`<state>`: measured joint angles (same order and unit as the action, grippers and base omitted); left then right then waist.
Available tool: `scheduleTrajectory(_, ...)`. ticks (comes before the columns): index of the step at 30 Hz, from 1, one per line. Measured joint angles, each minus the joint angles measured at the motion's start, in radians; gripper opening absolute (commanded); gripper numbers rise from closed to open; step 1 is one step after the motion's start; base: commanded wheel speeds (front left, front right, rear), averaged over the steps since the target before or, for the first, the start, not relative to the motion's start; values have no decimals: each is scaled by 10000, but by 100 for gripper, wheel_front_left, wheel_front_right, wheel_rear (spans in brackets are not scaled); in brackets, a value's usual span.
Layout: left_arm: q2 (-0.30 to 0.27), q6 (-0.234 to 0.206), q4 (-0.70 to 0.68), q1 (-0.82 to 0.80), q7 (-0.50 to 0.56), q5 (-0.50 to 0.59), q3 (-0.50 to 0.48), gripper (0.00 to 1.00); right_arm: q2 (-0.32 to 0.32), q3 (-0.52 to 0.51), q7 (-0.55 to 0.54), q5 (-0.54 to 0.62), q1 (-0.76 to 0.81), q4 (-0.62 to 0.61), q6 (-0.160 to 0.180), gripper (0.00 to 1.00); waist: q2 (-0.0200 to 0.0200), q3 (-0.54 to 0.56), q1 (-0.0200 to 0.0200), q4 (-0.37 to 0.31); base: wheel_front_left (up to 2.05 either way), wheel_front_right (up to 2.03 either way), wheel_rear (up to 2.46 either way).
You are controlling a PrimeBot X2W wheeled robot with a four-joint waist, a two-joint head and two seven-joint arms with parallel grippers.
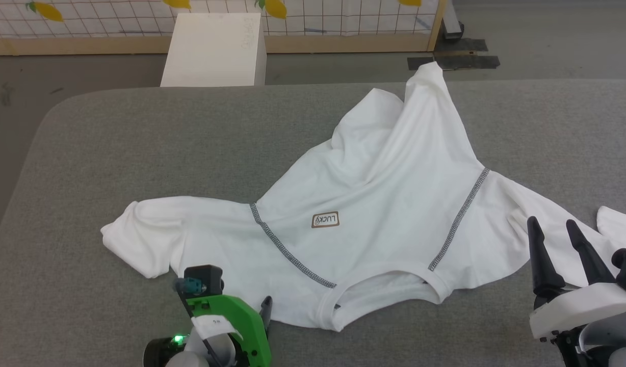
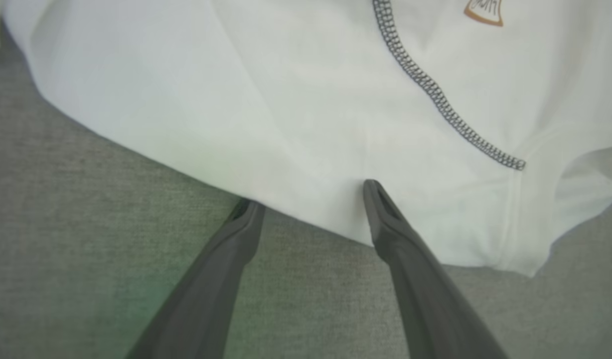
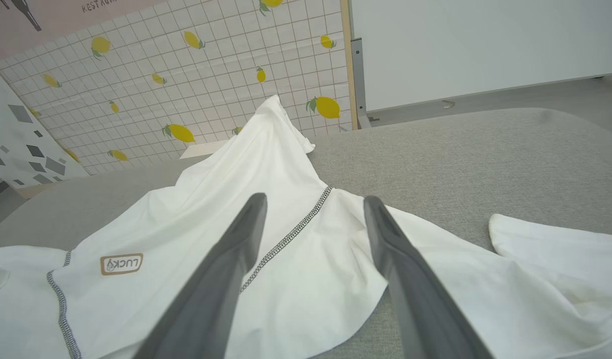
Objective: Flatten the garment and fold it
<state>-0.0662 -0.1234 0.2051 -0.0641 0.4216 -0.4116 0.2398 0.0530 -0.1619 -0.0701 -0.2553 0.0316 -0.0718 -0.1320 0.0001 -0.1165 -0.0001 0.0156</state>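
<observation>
Hardly begun: shirt (image 1: 374,204) lying rumpled and unfolded on the grey desk (image 1: 139,142), collar nearest, left tool (image 2: 310,195) spread empty at its near edge, right tool (image 1: 551,221) spread empty over a sleeve, flattening and folding yet to do.

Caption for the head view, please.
Crumpled white T-shirt on grey table; left gripper and right gripper, jaws open, empty.
</observation>
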Motion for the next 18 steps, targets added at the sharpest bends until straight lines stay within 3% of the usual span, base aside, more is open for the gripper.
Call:
scheduleTrajectory(6, -2, -94, 314, -312, -84, -113, -190, 98, 0, 21, 0, -17, 0, -38, 0, 100, 0, -78, 0, -96, 0, 0, 0)
scheduleTrajectory(7, -4, -94, 341, -337, -151, -115, -217, 48, -2, 27, 0, -19, 0, -40, 0, 100, 0, -86, 0, -103, 0, 0, 0)
scheduleTrajectory(8, -15, -94, 372, -352, -224, -115, -251, 7, 0, 31, 0, -27, 0, -42, 0, 100, 0, -92, 0, -109, 0, 0, 0)
scheduleTrajectory(9, -44, -94, 412, -359, -286, -121, -290, 0, -2, 35, 0, -58, 0, -42, 0, 100, 0, -94, 0, -114, 0, 0, 0)
scheduleTrajectory(18, -278, -236, 324, -191, -1174, -357, -913, 0, -2, -487, -600, 19, 27, 272, 0, 100, 0, -23, 0, -116, 0, 0, 0)
